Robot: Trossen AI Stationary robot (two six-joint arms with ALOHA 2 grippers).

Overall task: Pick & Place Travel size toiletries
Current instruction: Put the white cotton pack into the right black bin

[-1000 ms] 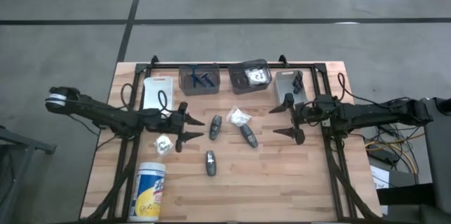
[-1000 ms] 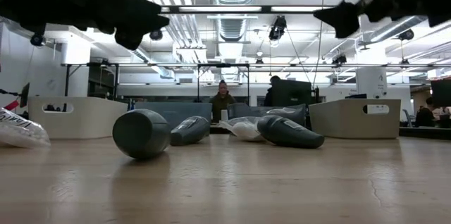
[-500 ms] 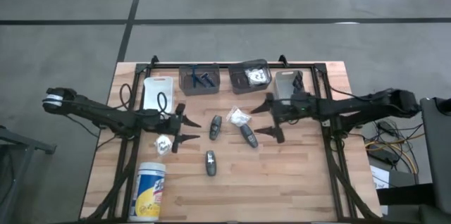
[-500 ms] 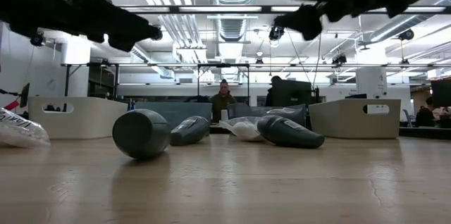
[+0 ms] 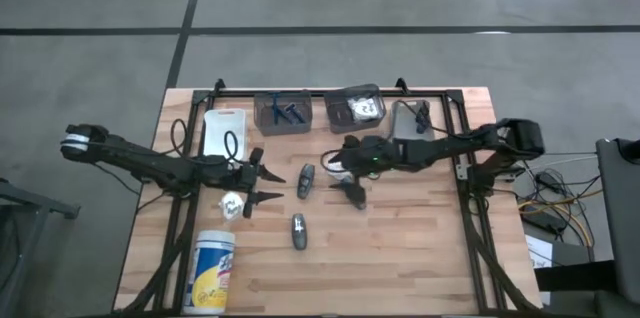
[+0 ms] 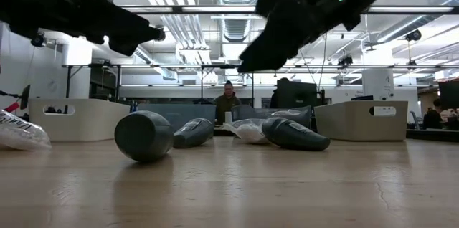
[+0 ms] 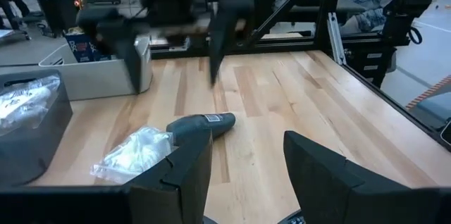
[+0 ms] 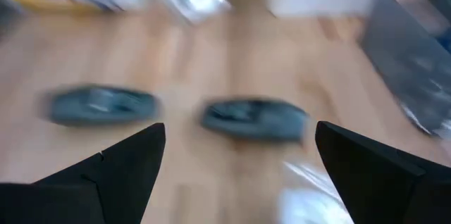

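While the right gripper hangs wide open and empty mid-frame, the dark grey oblong plastic tube lies below it: rigid, light, likely slippery; grip across its middle. The left gripper, centre-left, open, empty.

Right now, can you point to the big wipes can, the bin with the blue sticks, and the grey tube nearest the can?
Wipes can (image 5: 212, 270), high view, on its label.
Blue-stick bin (image 5: 282, 114), high view, on its rim.
Grey tube (image 5: 298, 230), high view, on its middle.
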